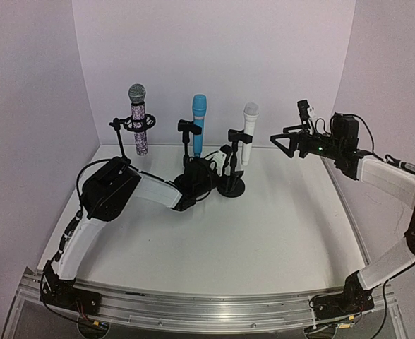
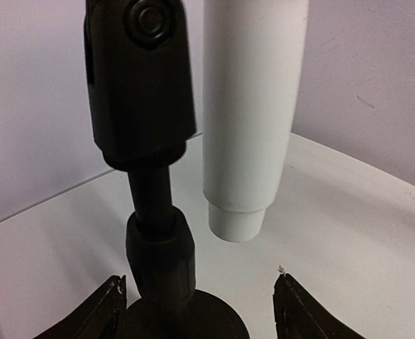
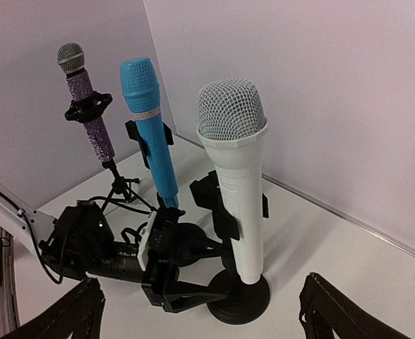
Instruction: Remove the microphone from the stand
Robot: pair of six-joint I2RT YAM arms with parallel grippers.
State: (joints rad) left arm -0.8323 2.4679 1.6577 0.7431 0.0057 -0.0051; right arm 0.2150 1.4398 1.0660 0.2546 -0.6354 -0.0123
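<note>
A white microphone (image 1: 249, 134) (image 3: 239, 191) stands upright in the clip of a black stand (image 1: 231, 185) (image 3: 244, 300) at the back right of the table. My left gripper (image 1: 226, 167) (image 2: 202, 291) (image 3: 225, 272) is low on the table, open. Its fingers (image 2: 110, 305) straddle the stand's pole (image 2: 156, 233) just above the round base. The left finger is close to the pole's collar and the right finger stands well clear. The microphone's lower end (image 2: 239, 212) hangs above the jaws. My right gripper (image 1: 284, 139) (image 3: 200, 293) is raised to the right of the microphone, open and holding nothing.
A blue microphone (image 1: 198, 123) (image 3: 149, 127) and a purple glitter microphone (image 1: 140, 120) (image 3: 87, 99) stand in their own stands left of the white one. The left arm (image 1: 109, 191) lies across the table's left half. Walls close in at the back and sides.
</note>
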